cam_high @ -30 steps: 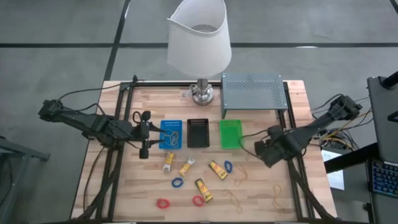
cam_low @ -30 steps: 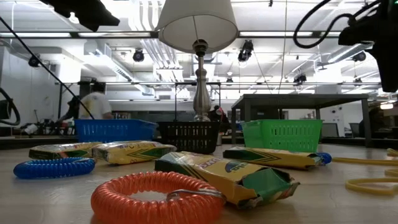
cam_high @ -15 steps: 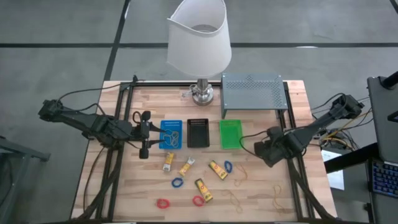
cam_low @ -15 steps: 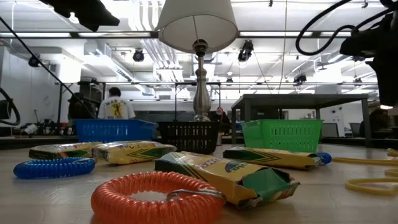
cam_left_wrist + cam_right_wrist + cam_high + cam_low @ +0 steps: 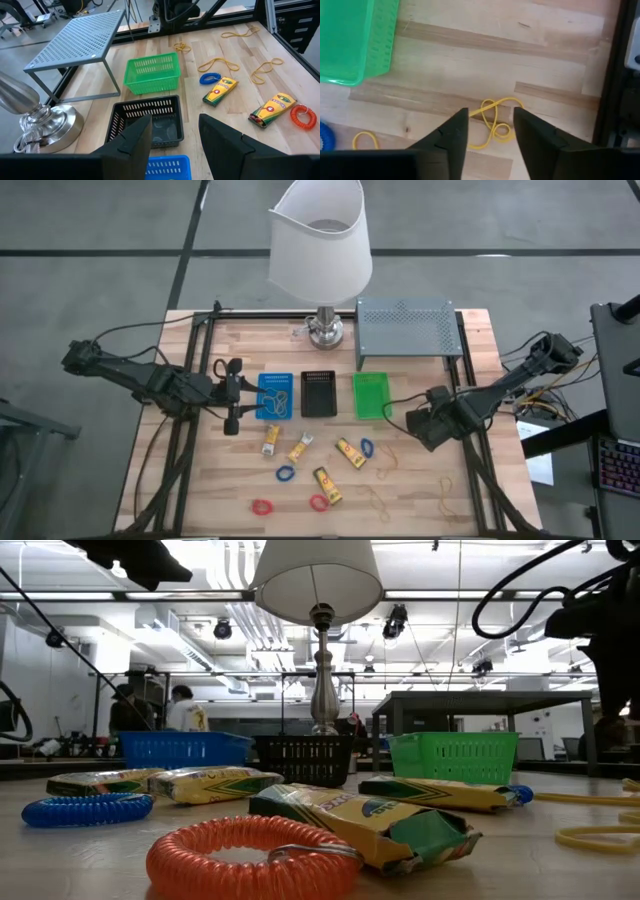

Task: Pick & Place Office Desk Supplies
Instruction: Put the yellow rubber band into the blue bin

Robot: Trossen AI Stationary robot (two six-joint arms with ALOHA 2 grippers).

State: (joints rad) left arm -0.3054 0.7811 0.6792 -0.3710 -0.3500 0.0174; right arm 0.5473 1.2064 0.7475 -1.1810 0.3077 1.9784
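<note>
The right hand hangs with its fingers spread over a tangled yellow rubber band lying on bare wood near the tabletop's right edge, well away from the green plastic mesh tray. The left hand, also spread and holding nothing, hovers at the left side by the blue tray. Yellow crayon packets, coiled blue and red rings and more bands lie scattered over the pale wooden tabletop towards its front edge, with an open workshop room beyond.
</note>
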